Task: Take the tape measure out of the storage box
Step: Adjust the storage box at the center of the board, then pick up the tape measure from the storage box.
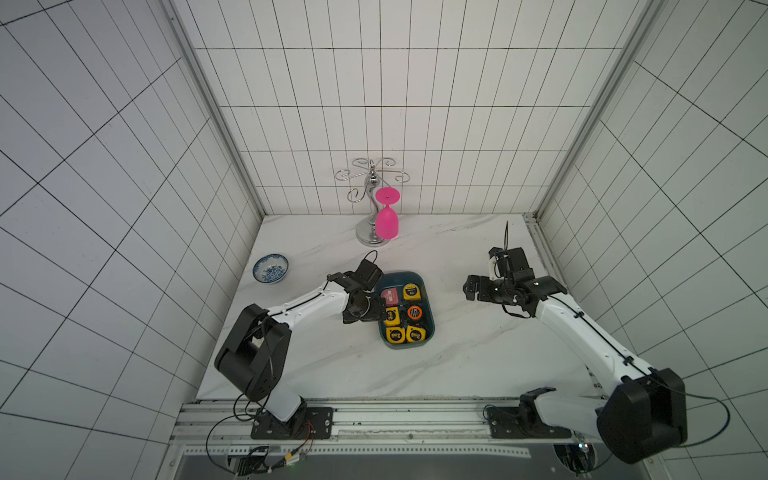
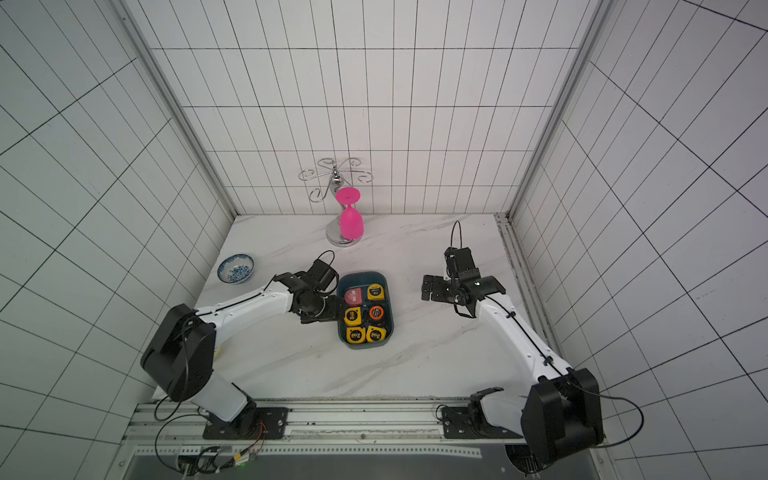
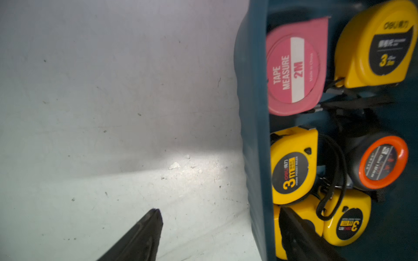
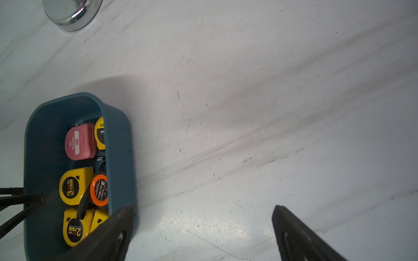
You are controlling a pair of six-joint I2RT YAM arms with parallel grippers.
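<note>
left gripper [image 3: 220, 211]: jaws apart, nothing held; straddles the storage box [image 1: 399, 279] wall, one jaw outside over the table [image 1: 457, 353], one inside above a yellow tape measure [image 3: 291, 167]
right gripper [image 4: 203, 237]: spread wide, empty, over bare table right of box in both top views
task thing: every tape measure lies inside box, centre of top views
risk: closing likely clamps wall, not a tape, so box drags or tips; black strap [image 4: 82, 203] may snag a neighbour
count: tapes six (four yellow, one pink tape measure [image 3: 296, 67], one black-orange tape measure [image 3: 380, 162]); box one; bowl [image 1: 270, 274] one; pink goblet [image 1: 387, 226] one
</note>
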